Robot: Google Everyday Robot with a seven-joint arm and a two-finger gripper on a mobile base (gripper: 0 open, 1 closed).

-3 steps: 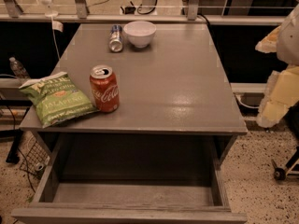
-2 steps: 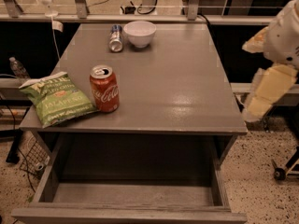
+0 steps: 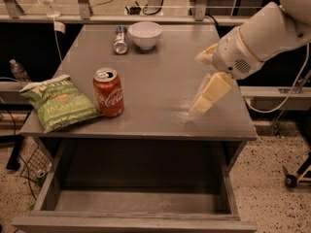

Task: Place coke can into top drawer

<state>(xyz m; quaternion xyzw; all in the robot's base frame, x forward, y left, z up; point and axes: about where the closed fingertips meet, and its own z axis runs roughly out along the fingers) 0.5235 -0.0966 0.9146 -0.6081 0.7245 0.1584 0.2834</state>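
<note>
The gripper [image 3: 210,93], fully open, hangs well apart from the upright coke can [image 3: 108,92] beside the chip bag [image 3: 58,106]; reaching sideways, we might topple it short of the open top drawer [image 3: 136,222].

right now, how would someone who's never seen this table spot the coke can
On the grey table above the open top drawer, look to the front left, away from the gripper over the right side. The coke can stands upright just right of the green chip bag. It is red with white script, unlike the silver-and-blue can by the white bowl at the back.
</note>
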